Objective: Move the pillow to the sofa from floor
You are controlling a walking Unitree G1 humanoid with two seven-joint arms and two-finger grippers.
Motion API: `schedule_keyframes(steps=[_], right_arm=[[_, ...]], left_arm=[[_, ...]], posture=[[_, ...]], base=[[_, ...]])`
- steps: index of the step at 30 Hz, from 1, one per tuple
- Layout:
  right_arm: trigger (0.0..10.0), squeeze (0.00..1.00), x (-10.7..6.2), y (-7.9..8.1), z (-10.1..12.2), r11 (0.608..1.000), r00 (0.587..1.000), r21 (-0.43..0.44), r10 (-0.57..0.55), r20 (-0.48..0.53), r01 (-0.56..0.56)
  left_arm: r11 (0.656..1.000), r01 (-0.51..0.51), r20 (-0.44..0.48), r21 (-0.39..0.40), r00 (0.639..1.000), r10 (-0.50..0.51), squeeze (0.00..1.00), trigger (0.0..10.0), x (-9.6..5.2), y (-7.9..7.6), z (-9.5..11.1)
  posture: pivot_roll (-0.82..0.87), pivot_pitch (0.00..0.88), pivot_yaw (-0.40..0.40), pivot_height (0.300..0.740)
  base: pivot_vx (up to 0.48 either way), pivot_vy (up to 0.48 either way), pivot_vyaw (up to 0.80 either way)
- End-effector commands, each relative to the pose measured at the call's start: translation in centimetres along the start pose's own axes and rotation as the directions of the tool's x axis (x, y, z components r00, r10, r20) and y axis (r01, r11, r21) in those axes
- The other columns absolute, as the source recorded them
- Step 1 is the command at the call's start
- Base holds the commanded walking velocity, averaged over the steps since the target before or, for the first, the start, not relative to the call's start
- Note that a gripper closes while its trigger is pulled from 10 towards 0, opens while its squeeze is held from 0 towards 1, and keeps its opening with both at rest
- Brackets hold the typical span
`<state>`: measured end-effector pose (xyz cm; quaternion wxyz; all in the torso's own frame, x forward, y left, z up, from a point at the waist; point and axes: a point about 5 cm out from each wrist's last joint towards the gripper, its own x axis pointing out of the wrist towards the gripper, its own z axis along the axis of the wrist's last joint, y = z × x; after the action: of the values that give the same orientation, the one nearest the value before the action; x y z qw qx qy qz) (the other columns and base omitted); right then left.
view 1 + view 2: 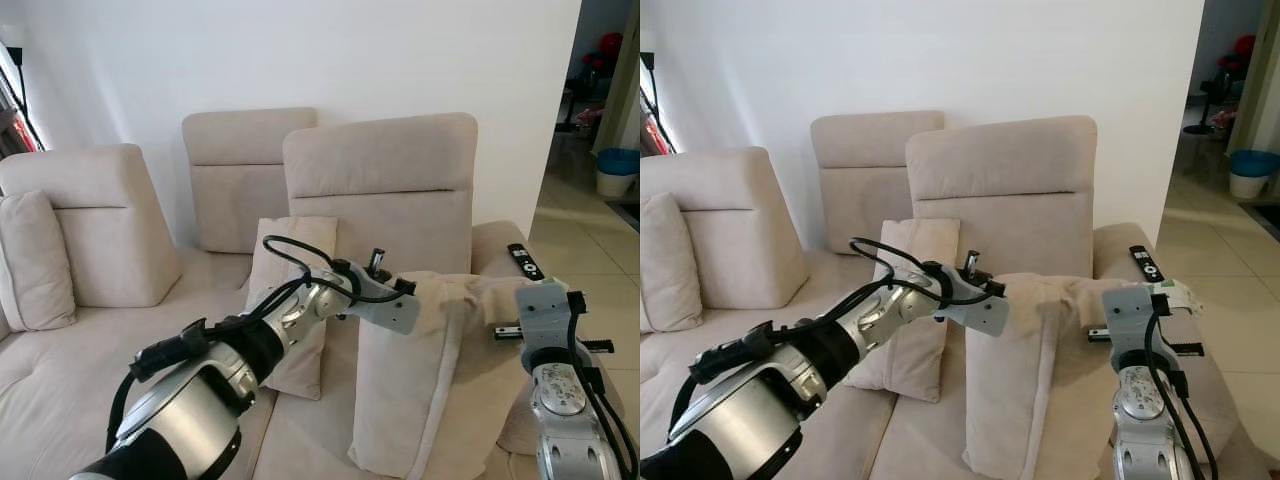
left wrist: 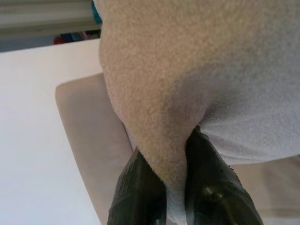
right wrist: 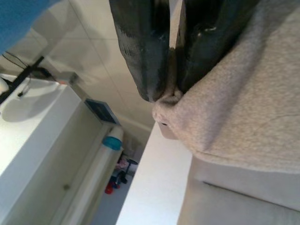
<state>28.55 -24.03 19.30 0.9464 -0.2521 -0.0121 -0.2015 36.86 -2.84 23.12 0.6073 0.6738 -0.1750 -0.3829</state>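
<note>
The beige pillow [image 1: 405,385] hangs upright over the sofa seat [image 1: 90,360], its lower edge at or just above the cushion in front of the tall backrest [image 1: 380,170]. My left gripper [image 1: 418,303] is shut on the pillow's top left corner. In the left wrist view its black fingers [image 2: 140,187] pinch a fold of the pillow's fabric [image 2: 187,93]. At the top right corner my right gripper [image 1: 503,331] is shut on the pillow too. There the right wrist view has both fingers [image 3: 140,51] clamped on a bunched edge of the pillow [image 3: 234,117].
A second beige pillow [image 1: 296,300] leans against the backrest just left of the held one. Another pillow [image 1: 35,262] stands at the sofa's far left. A black remote [image 1: 524,261] lies on the right armrest. Tiled floor [image 1: 585,250] and a blue bin [image 1: 617,170] are to the right.
</note>
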Motion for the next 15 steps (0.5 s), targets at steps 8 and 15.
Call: schedule_keyframes(steps=[8, 15], right_arm=[[10.0, 1.0, -0.3, 0.8, 0.2, 0.999, 0.999, 0.011, 0.034, 0.0, -0.034], [10.0, 0.0, -0.2, 1.0, -0.3, 0.999, 0.999, -0.026, 0.042, -0.026, -0.042]], left_arm=[[0.996, -0.087, 0.075, -0.007, 0.993, 0.087, 1.0, 10.0, 0.0, 1.7, 1.1], [0.976, -0.214, 0.011, -0.029, 0.977, 0.214, 0.0, 10.0, 0.0, 2.9, 0.4]], posture=[[-0.07, 0.002, 0.173, 0.74], [-0.06, 0.0, 0.162, 0.74]], base=[[0.0, 0.0, 0.0], [0.0, 0.0, 0.0]])
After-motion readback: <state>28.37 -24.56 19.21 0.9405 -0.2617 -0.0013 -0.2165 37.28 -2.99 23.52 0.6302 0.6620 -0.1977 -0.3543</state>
